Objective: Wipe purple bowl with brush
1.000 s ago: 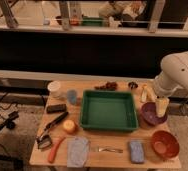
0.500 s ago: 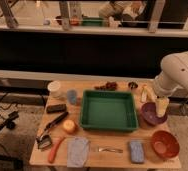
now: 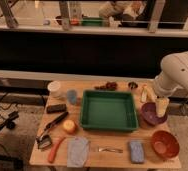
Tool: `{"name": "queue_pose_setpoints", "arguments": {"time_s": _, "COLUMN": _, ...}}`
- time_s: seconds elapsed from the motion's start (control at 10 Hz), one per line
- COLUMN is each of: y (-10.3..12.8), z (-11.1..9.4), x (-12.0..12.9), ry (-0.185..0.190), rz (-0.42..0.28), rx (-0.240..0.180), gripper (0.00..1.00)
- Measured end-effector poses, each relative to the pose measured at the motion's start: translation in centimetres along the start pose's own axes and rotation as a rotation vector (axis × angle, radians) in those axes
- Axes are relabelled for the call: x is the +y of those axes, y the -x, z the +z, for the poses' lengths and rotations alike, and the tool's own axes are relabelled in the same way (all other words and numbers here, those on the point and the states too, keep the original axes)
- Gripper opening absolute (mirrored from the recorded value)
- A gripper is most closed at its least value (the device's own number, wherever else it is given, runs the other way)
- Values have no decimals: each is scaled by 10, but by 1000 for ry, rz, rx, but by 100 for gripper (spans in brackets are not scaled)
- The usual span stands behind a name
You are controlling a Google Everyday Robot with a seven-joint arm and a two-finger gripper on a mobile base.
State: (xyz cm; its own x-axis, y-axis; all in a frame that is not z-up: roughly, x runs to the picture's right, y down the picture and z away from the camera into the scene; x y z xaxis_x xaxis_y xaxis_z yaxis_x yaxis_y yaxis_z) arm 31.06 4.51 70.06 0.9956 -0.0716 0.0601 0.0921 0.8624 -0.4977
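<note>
The purple bowl sits on the right side of the wooden table, right of the green tray. The brush lies on the left side of the table, black handle slanting, with its greyish head toward the front edge. My gripper hangs from the white arm over the right rim of the purple bowl, far from the brush. Nothing shows in it.
A green tray fills the table's middle. An orange-red bowl, blue sponge, grey cloth and orange-red stick lie along the front. A black block, two cups and a yellow ball are at the left.
</note>
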Motion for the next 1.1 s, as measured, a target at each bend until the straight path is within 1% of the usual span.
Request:
{"name": "queue_pose_setpoints", "arguments": {"time_s": 0.1, "y": 0, "z": 1, "x": 0, "ry": 1, "rz": 1, "rx": -1, "gripper": 100}}
{"name": "queue_pose_setpoints", "arguments": {"time_s": 0.3, "y": 8, "z": -1, "x": 4, "ry": 3, "rz": -11, "rx": -22, "gripper": 100}}
{"name": "queue_pose_setpoints", "arguments": {"time_s": 0.5, "y": 38, "z": -4, "x": 8, "ry": 5, "rz": -45, "rx": -69, "gripper": 100}}
{"name": "queue_pose_setpoints", "arguments": {"time_s": 0.6, "y": 50, "z": -5, "x": 10, "ry": 5, "rz": -61, "rx": -84, "gripper": 100}}
{"name": "queue_pose_setpoints", "arguments": {"time_s": 0.7, "y": 61, "z": -7, "x": 13, "ry": 2, "rz": -80, "rx": -94, "gripper": 100}}
{"name": "queue_pose_setpoints", "arguments": {"time_s": 0.8, "y": 78, "z": -11, "x": 18, "ry": -7, "rz": -110, "rx": -100, "gripper": 100}}
{"name": "queue_pose_setpoints", "arguments": {"time_s": 1.0, "y": 108, "z": -18, "x": 29, "ry": -30, "rz": -167, "rx": -102, "gripper": 100}}
{"name": "queue_pose_setpoints", "arguments": {"time_s": 1.1, "y": 126, "z": -23, "x": 38, "ry": -47, "rz": -207, "rx": -101, "gripper": 100}}
